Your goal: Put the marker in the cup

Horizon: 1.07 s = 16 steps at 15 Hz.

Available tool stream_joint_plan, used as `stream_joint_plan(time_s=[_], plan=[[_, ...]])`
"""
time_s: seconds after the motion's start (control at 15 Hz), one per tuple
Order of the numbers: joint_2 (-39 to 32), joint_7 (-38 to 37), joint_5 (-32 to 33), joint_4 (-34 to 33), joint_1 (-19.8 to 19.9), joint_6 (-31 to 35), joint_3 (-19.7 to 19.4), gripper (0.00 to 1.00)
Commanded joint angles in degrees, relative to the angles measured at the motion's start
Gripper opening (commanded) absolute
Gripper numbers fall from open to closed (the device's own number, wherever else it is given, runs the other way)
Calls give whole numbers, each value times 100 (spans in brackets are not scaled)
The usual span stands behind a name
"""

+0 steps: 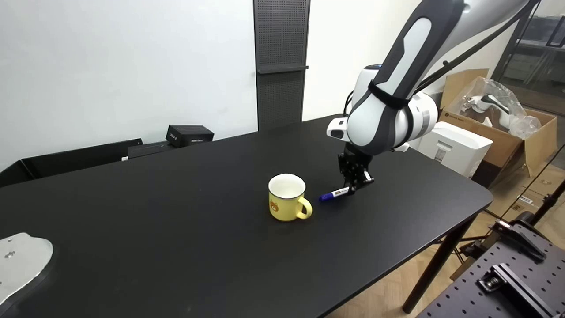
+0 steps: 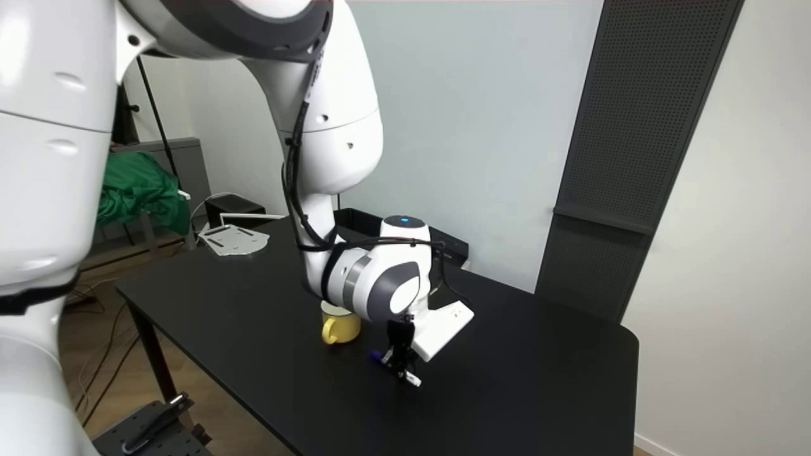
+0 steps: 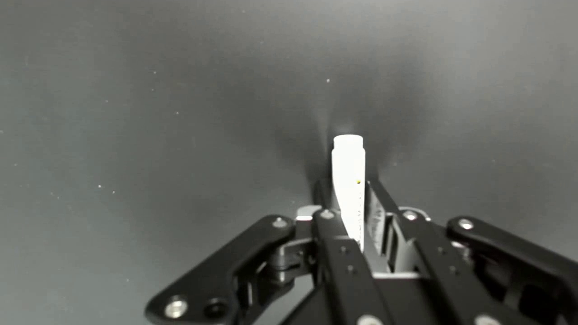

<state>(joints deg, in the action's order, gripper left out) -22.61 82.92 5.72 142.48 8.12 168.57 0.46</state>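
Note:
The yellow cup (image 1: 284,207) stands upright on the black table, its handle on the marker's side. In an exterior view the arm covers part of the cup (image 2: 343,329). The slim white marker (image 1: 336,193) lies roughly level beside the cup, its blue cap end towards it. My gripper (image 1: 355,186) points down and its fingers are closed on the marker's middle. In the wrist view the marker's white end (image 3: 348,169) sticks out between the fingertips (image 3: 348,194), one on each side. Whether the marker touches the table is hard to tell. The cup is outside the wrist view.
The black table (image 1: 176,247) has its edge and a leg near the gripper's side. A grey metal plate (image 1: 22,260) lies at the table's far end from the gripper. Black boxes (image 1: 190,134) stand along the wall. A cardboard box (image 1: 494,132) stands beyond the table.

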Motion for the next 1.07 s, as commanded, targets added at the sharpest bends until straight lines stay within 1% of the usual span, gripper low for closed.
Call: stream_joint_plan(time_s=[0.0, 0.07, 0.27, 0.47, 0.53, 0.73, 0.87, 1.0], plan=[[44, -202, 89, -78, 168, -112, 167, 1], [64, -210, 91, -71, 173, -115, 172, 4], [214, -226, 105, -32, 181, -274, 164, 4], [700, -241, 12, 45, 176, -798, 190, 4], [881, -223, -86, 28, 189, -1077, 233, 4], [1522, -509, -24, -116, -52, -2178, 62, 4], [1859, -925, 185, -330, -217, -3051, -25, 4], [2081, -1522, 415, -642, -368, -3882, -25, 4]])
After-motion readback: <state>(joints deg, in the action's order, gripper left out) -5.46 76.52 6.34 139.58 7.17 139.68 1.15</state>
